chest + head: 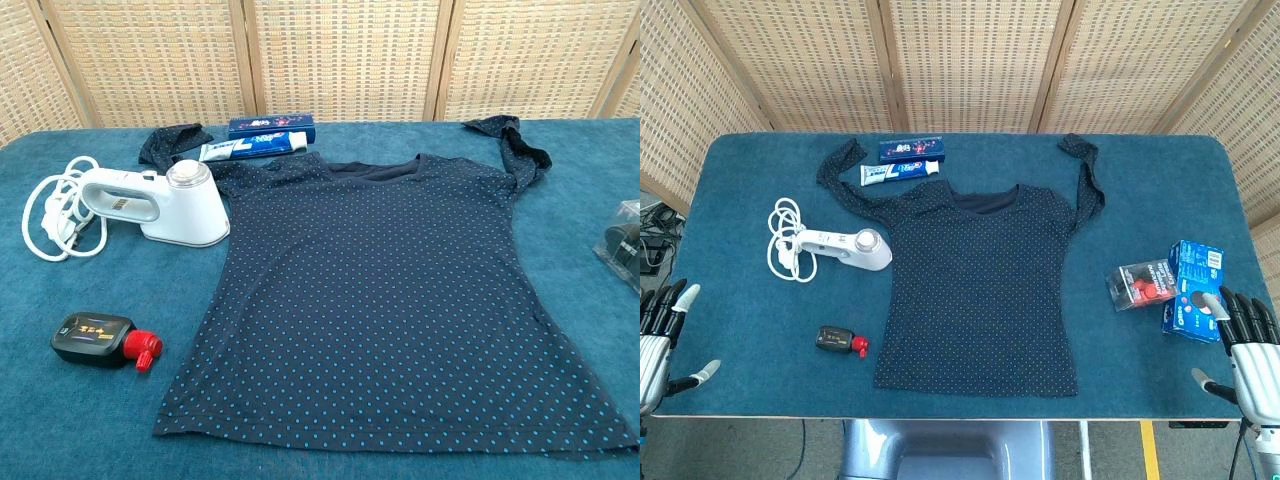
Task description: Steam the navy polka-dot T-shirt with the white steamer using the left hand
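Observation:
The navy polka-dot T-shirt [980, 285] [390, 290] lies flat in the middle of the blue table, sleeves spread up toward the back. The white steamer [848, 248] [160, 205] lies on its side just left of the shirt, its coiled white cord [785, 240] [55, 215] trailing further left. My left hand [658, 330] hovers at the table's front left corner, fingers spread, holding nothing, well away from the steamer. My right hand [1245, 345] is at the front right corner, also spread and empty. Neither hand shows in the chest view.
A toothpaste box [911, 148] [272, 127] and tube [898, 172] [250, 148] lie behind the shirt. A small black bottle with a red cap [840, 342] [103, 341] sits front left. A blue box [1196, 290] and a clear pack of red items [1143, 284] sit at the right.

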